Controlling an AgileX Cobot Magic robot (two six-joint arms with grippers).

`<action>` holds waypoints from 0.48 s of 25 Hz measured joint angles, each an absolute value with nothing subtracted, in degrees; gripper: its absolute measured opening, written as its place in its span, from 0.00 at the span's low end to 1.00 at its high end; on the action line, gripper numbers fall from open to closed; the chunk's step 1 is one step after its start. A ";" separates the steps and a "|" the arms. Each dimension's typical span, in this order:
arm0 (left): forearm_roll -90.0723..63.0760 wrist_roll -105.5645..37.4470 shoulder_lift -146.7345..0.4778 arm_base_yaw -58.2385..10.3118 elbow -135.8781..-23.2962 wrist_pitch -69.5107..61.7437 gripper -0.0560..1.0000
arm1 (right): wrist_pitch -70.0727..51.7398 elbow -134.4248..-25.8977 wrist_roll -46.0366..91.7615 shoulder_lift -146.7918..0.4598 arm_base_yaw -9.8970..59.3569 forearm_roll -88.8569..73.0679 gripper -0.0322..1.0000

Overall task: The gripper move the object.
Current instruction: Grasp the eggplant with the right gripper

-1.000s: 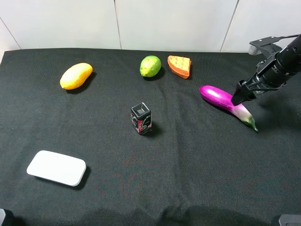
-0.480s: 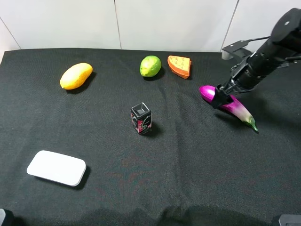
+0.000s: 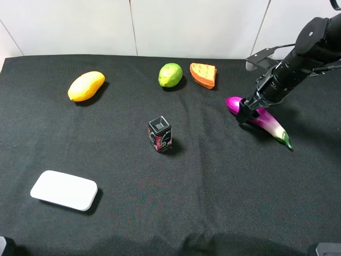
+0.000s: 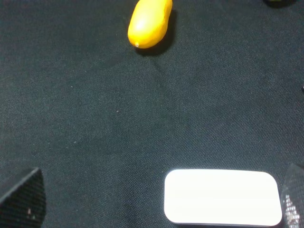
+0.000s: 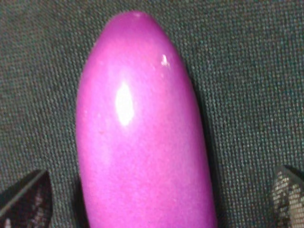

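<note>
The glossy purple eggplant (image 3: 270, 124) lies on the black cloth at the right, its green stem tip pointing to the front right. My right gripper (image 3: 246, 113) is down over its thick purple end. In the right wrist view the eggplant (image 5: 142, 133) fills the middle, with the right gripper (image 5: 159, 194) open and one dark fingertip (image 5: 26, 199) on each side of it. I cannot tell whether the fingers touch it. My left gripper (image 4: 156, 202) is open and empty, above the cloth at the front left.
A yellow-orange mango (image 3: 86, 86) lies at the back left, and a green lime (image 3: 170, 74) and an orange wedge (image 3: 203, 74) at the back middle. A small black box (image 3: 160, 134) stands in the centre. A white flat pad (image 3: 64, 190) lies at the front left, below the left gripper (image 4: 221, 197).
My right gripper has moved left along the eggplant, from beside its tapered part to over its thick end. The eggplant has stayed put. The left arm has not moved.
</note>
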State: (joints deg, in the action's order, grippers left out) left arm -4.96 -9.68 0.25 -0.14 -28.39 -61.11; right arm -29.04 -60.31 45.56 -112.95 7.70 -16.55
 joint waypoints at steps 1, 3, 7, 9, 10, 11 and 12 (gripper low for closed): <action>-4.96 -9.68 0.25 -0.14 -28.39 -61.11 0.98 | -29.04 -60.31 45.23 -113.09 7.70 -16.16 0.70; -4.96 -9.68 0.25 -0.14 -28.39 -61.11 0.98 | -29.04 -60.31 44.56 -113.20 7.70 -15.68 0.70; -4.96 -9.68 0.25 -0.14 -28.39 -61.11 0.98 | -29.04 -60.31 44.13 -113.20 7.70 -15.00 0.70; -4.96 -9.68 0.25 -0.14 -28.39 -61.11 0.98 | -29.10 -60.31 44.13 -113.20 7.70 -14.86 0.67; -4.96 -9.68 0.25 -0.14 -28.39 -61.11 0.98 | -29.10 -60.31 44.13 -113.20 7.70 -14.86 0.63; -4.96 -9.68 0.25 -0.14 -28.39 -61.11 0.98 | -29.10 -60.31 44.13 -113.20 7.70 -14.85 0.57; -4.96 -9.68 0.25 -0.14 -28.39 -61.11 0.98 | -29.10 -60.31 44.13 -113.20 7.70 -14.85 0.50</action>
State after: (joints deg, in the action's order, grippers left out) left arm -4.96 -9.68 0.25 -0.14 -28.39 -61.11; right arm -29.10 -60.31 44.13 -113.20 7.70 -14.85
